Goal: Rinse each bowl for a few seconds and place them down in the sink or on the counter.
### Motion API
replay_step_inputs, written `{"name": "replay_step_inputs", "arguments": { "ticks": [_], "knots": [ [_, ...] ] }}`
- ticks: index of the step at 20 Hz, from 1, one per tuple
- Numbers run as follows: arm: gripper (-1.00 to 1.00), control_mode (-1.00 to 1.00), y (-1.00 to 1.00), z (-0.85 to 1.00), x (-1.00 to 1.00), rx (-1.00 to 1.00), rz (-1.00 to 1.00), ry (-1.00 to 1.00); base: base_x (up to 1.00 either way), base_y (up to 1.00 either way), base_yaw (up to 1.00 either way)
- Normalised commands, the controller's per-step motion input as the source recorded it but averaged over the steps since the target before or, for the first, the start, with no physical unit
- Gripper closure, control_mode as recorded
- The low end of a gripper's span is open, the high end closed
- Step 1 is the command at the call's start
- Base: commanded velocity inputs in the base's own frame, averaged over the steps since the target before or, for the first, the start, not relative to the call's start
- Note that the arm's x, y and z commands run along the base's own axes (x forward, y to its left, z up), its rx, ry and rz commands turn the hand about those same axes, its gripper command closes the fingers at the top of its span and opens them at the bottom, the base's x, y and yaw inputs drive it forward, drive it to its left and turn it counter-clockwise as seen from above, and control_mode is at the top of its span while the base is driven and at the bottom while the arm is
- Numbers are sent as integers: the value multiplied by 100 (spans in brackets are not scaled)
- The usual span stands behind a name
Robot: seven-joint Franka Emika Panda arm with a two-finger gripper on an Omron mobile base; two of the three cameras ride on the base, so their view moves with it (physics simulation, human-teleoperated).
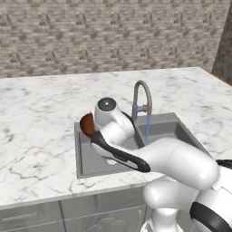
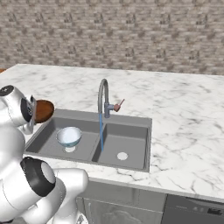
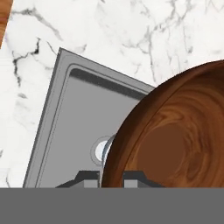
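Note:
The dark reddish-brown bowl [image 3: 175, 140] is tipped on its side, and my gripper [image 3: 110, 178] is shut on its rim. It hangs over the left edge of the sink [image 2: 131, 117], seen as the brown bowl [image 1: 86, 124] behind my wrist and the brown bowl [image 2: 43, 110] beside my hand. The pale blue-white bowl [image 2: 69, 136] stands upright in the left basin. A thin blue stream of water [image 2: 101, 131] runs from the gooseneck tap [image 2: 103, 94] down near the divider between the basins. The brown bowl is left of the stream, apart from it.
White marble counter [image 1: 41, 113] surrounds the sink [image 1: 86, 172] on all sides. The tap [image 1: 141, 90] rises at the sink's back edge with a small reddish handle [image 2: 119, 103]. A brick wall [image 2: 131, 35] backs the counter. Grey drawers [image 1: 31, 215] lie below.

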Motion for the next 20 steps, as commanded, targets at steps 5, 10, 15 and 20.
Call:
{"name": "replay_step_inputs", "arguments": {
  "ticks": [5, 10, 15, 20],
  "knots": [
    [100, -100, -46, 2, 0, 2, -15, 13, 0, 0, 0],
    [100, -100, -47, 0, 0, 0, -14, 4, 0, 0, 0],
    [100, -100, -41, 0, -5, 0, -13, 3, 0, 0, 0],
    [100, -100, -34, 0, -14, 0, -8, 2, 0, 0, 0]
  ]
}}
